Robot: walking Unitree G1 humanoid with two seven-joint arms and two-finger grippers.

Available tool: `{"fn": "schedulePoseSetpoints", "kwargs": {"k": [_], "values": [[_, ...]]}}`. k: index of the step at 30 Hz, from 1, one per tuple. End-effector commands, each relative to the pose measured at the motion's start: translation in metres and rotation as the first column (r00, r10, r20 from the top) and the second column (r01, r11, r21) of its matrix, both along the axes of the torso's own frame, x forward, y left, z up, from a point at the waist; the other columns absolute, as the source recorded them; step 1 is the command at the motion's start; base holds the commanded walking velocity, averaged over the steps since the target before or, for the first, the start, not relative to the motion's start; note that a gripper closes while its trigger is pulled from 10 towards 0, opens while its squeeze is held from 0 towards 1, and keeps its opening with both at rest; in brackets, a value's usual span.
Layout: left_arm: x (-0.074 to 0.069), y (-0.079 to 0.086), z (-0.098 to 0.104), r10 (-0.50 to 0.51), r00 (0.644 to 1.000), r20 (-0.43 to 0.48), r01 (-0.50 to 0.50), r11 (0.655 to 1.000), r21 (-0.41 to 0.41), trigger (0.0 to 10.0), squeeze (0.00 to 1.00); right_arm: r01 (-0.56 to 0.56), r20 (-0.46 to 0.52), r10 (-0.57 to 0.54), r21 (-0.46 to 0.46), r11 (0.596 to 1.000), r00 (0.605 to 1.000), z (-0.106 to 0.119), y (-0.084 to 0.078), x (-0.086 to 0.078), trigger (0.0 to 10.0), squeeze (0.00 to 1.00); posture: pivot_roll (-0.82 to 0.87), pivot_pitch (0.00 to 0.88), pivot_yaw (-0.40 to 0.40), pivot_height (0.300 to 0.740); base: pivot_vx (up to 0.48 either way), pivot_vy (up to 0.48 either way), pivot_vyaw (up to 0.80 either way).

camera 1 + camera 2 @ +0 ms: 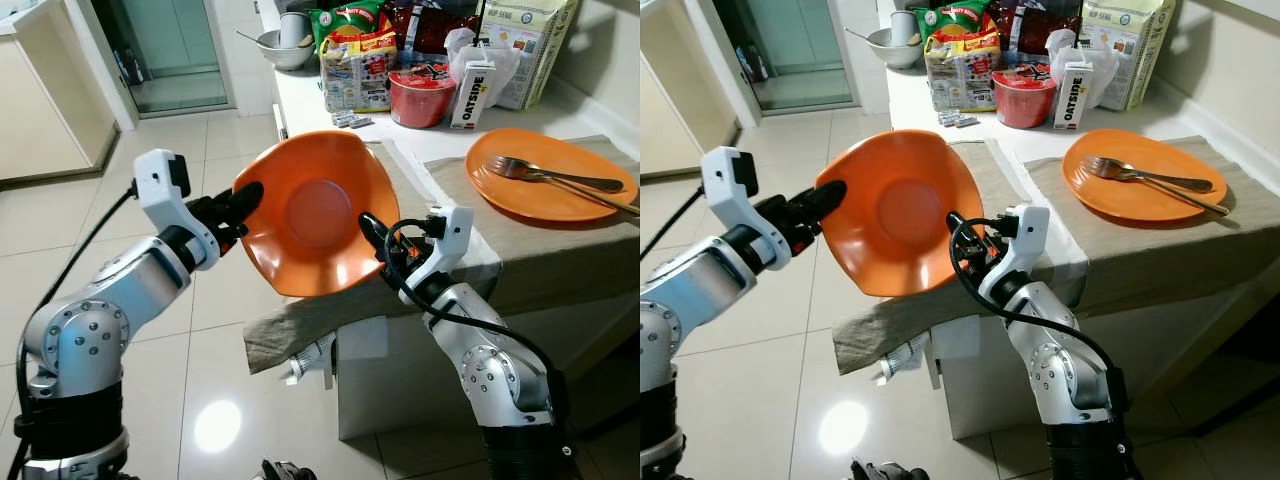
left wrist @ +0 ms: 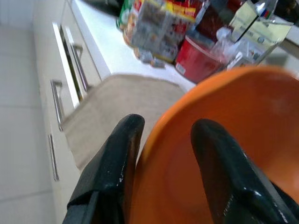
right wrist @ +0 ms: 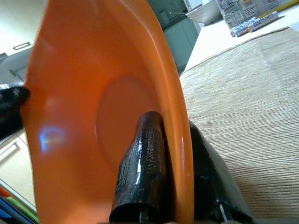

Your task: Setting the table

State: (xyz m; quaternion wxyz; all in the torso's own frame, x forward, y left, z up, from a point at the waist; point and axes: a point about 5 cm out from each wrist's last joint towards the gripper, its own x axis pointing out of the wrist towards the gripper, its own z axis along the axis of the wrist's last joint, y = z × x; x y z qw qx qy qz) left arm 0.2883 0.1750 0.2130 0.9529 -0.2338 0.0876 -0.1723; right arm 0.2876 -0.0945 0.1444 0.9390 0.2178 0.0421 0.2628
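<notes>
- The right gripper holds one orange plate up in the air, and it is the closest thing to the camera
- Right gripper (image 1: pixel 372 232) is clamped on the plate's (image 1: pixel 315 212) right edge, with one black finger (image 3: pixel 140 163) on the inside and the other behind the rim
- Left gripper (image 1: pixel 243 203) is open around the plate's left edge, one finger (image 2: pixel 112 163) behind the rim and one in front
- Tipped up on its side, the plate shows its hollow face to the camera, and it hangs just off the near corner of the table (image 1: pixel 560 250)
- Behind the plate lies a tan cloth (image 1: pixel 420 190) spread over the table top
- Past the plate on the right side, a second orange plate (image 1: pixel 550 175) sits flat on the cloth with a fork (image 1: pixel 520 170) lying on it
- Far behind the plate stand a red tub (image 1: pixel 420 98), a milk carton (image 1: pixel 473 95) and food packets (image 1: pixel 357 68) on the white counter
- What could go wrong: the plate is smooth and is only pinched at one thin edge, so I think it could slip out and fall to the tile floor (image 1: pixel 220 300)
- It could also bump the table edge or drag the cloth if it goes down while tipped
- My guess is the plate needs to be turned flat and set on the bare cloth beside the other plate
</notes>
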Motion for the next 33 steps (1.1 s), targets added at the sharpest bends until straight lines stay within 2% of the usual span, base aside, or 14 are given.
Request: {"fn": "schedulePoseSetpoints", "kwargs": {"k": [1,9,11,14,20,24,28,31,33], "values": [[0.000,0.005,0.008,0.009,0.999,0.041,-0.010,1.000,0.025,10.0,1.00,0.013,-0.070,-0.017,-0.061,0.998,0.997,-0.016,-0.003,-0.003,0.0,0.11,-0.11,0.001,0.104,0.740,0.000,0.000,0.00],[-0.003,0.024,0.002,0.040,0.998,0.048,-0.045,0.994,0.103,10.0,1.00,0.014,-0.070,-0.018,-0.064,0.998,0.997,-0.017,-0.003,-0.002,0.0,0.11,-0.11,0.002,0.103,0.740,0.000,0.000,0.00],[-0.005,0.035,-0.002,0.070,0.997,0.046,-0.076,0.987,0.140,10.0,1.00,0.018,-0.066,-0.022,-0.066,0.998,0.998,-0.017,-0.003,-0.002,0.0,0.11,-0.11,0.002,0.103,0.740,0.000,0.000,0.00],[-0.015,0.054,-0.015,0.124,0.992,0.029,-0.128,0.970,0.207,10.0,1.00,0.038,-0.048,-0.042,-0.081,0.996,0.998,-0.016,-0.006,0.000,0.0,0.12,-0.10,0.002,0.100,0.740,0.000,0.000,0.00],[-0.025,0.070,-0.027,0.189,0.982,0.028,-0.189,0.947,0.260,10.0,1.00,0.057,-0.024,-0.060,-0.092,0.994,0.998,-0.015,-0.009,0.001,0.0,0.12,-0.08,0.000,0.096,0.740,0.000,0.000,0.00],[-0.034,0.073,-0.038,0.209,0.978,0.019,-0.206,0.936,0.285,10.0,1.00,0.084,0.048,-0.079,-0.127,0.988,0.996,-0.005,-0.010,0.004,0.0,0.12,-0.08,0.000,0.091,0.740,0.000,0.000,0.00],[-0.042,0.061,-0.050,0.178,0.984,0.007,-0.172,0.937,0.305,10.0,1.00,0.161,0.179,-0.135,-0.143,0.977,0.975,0.021,-0.019,0.014,0.0,0.12,-0.08,0.000,0.088,0.740,0.000,0.000,0.00],[-0.047,0.046,-0.060,0.150,0.989,-0.013,-0.140,0.950,0.279,10.0,1.00,0.245,0.300,-0.198,-0.129,0.961,0.933,0.048,-0.029,0.024,0.0,0.12,-0.08,0.000,0.088,0.740,0.000,0.000,0.00],[-0.048,0.044,-0.061,0.147,0.989,-0.017,-0.137,0.953,0.272,10.0,1.00,0.253,0.314,-0.204,-0.125,0.959,0.927,0.052,-0.030,0.025,0.0,0.12,-0.08,0.000,0.088,0.740,0.000,0.000,0.00]]}}
